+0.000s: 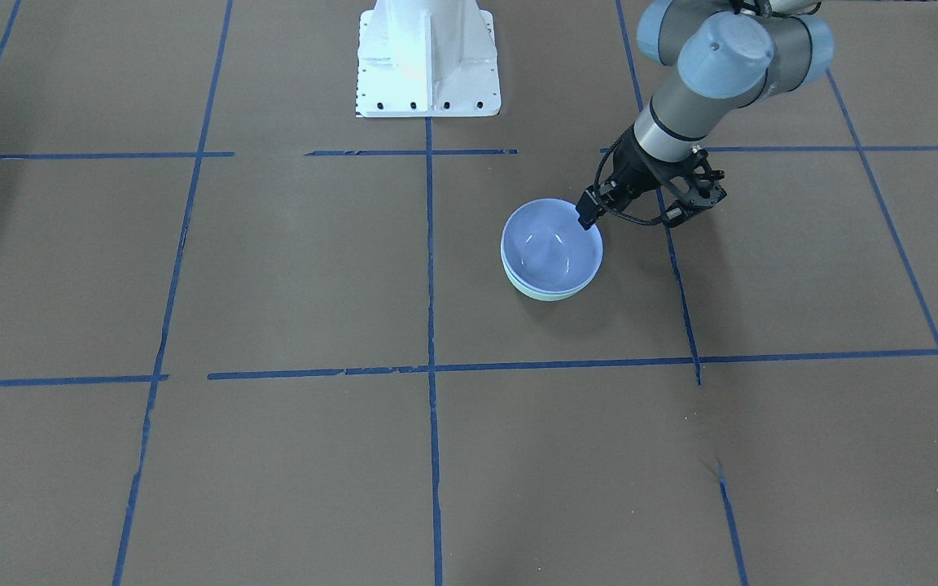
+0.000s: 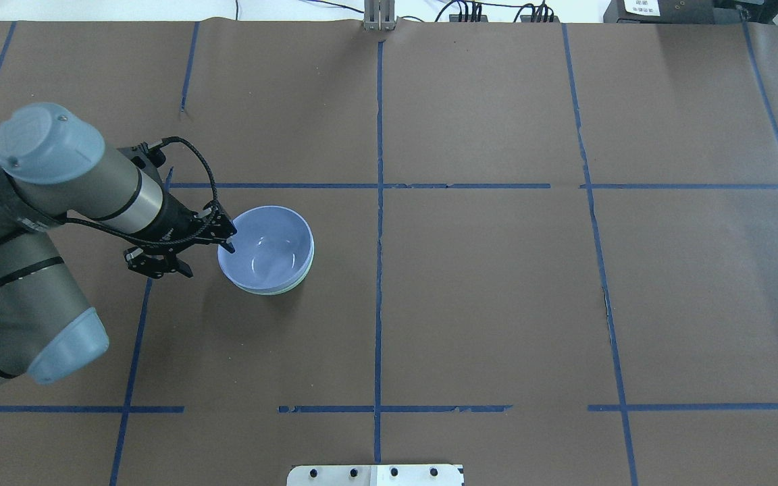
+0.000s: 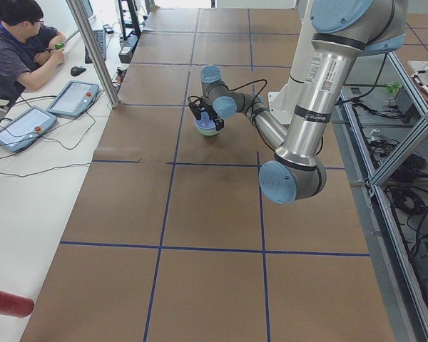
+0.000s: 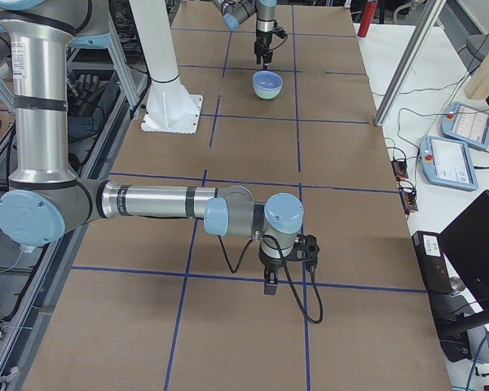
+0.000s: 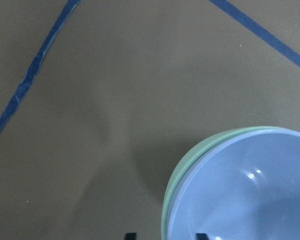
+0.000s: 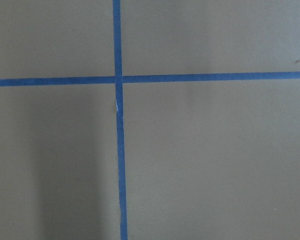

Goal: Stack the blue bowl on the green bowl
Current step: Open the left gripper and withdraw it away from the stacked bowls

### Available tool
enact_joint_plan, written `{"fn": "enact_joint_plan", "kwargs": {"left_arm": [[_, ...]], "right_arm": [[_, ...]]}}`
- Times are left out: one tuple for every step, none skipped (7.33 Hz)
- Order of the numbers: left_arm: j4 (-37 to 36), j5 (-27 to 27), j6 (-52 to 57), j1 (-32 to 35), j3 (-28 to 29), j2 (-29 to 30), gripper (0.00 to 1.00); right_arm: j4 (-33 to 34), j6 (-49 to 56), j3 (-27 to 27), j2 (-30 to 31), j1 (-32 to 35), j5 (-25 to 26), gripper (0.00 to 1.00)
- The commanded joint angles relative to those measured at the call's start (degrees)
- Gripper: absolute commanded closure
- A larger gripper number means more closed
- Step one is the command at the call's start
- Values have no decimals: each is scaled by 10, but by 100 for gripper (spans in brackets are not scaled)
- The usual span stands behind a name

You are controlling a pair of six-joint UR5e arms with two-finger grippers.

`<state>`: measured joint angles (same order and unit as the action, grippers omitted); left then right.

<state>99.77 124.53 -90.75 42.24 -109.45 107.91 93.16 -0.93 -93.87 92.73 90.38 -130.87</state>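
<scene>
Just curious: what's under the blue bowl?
A green bowl: the blue bowl sits nested in it. Only a sliver of green rim shows; its inside is covered.

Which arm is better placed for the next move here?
Probably left. The left gripper is above the rim of the blue bowl, already nested in the green bowl; the right gripper hangs far away.

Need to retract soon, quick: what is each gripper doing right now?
Left gripper: open, fingers above the rim of the blue bowl, nested in the green bowl.
Right gripper: open, holding still far from the bowls.
</scene>
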Motion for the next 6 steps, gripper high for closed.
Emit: {"fn": "enact_joint_plan", "kwargs": {"left_arm": [[-2,66,199,96,-16,-64,0],[-4,67,349,152,-11,-116,0],[-9,67,503,213,-9,-178,0],[-10,67,653,276,3,-230,0],[-10,65,781,329,26,-263,0],[-10,63,868,367,40,-285,0]], "right_arm": [[0,0,0,0,0,0,0],[0,0,0,0,0,0,0],[0,0,0,0,0,0,0],[0,0,0,0,0,0,0],[0,0,0,0,0,0,0],[0,0,0,0,1,0,0]]}}
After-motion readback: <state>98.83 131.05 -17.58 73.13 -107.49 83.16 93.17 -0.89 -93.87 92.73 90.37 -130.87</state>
